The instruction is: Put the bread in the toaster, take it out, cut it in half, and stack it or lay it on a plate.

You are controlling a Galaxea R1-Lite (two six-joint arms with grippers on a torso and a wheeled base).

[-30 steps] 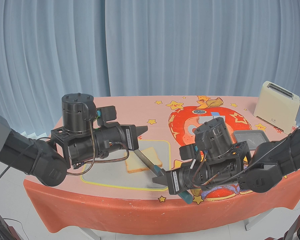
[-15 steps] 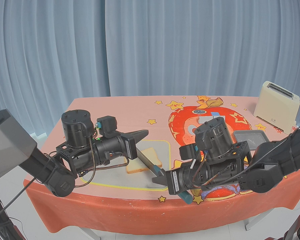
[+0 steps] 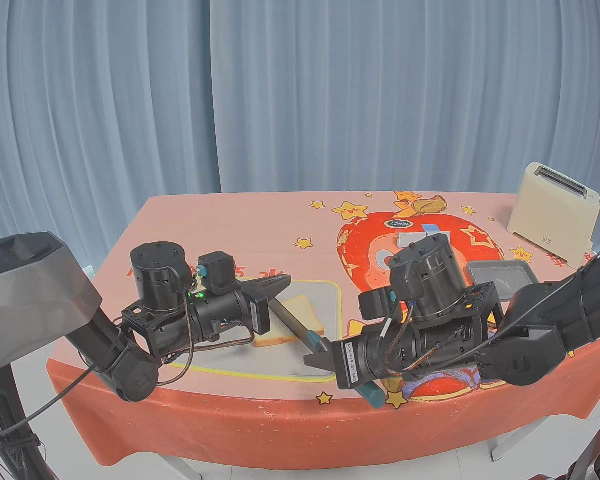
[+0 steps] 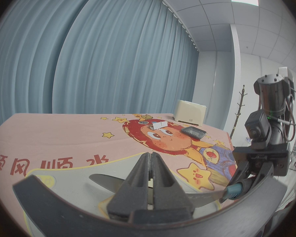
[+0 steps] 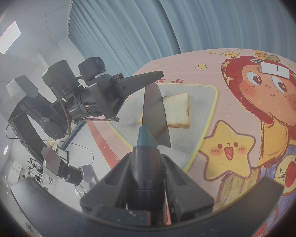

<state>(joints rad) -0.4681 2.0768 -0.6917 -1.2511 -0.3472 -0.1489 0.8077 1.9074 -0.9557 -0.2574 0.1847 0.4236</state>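
Bread (image 3: 308, 309) lies flat on the grey mat (image 3: 227, 351) at the near left of the bench (image 3: 247, 225). It is one slice, well apart from the toaster (image 3: 553, 211) at far right and the dark tray (image 3: 501, 278) near it. Knife (image 3: 292, 320) lies across the slice, long axis diagonal, handle near-right and tip far-left, blade dividing the slice roughly in half. Right fingers (image 3: 321, 360) are clamped on the teal handle, by the mat's near right edge. Left fingers (image 3: 275, 283) are pressed together, holding nothing, tips just over the far-left end of the blade and the slice's left corner. Cannot tell if they touch bread or blade, or if the blade is through. Judgement: this is the cutting step, with plating still left. Next, the right arm likely has to press down and draw along the blade's own axis toward near-right, with the left fingers steadying the slice. Risk: slice slides on the mat, or the left tips sit in the blade's path.
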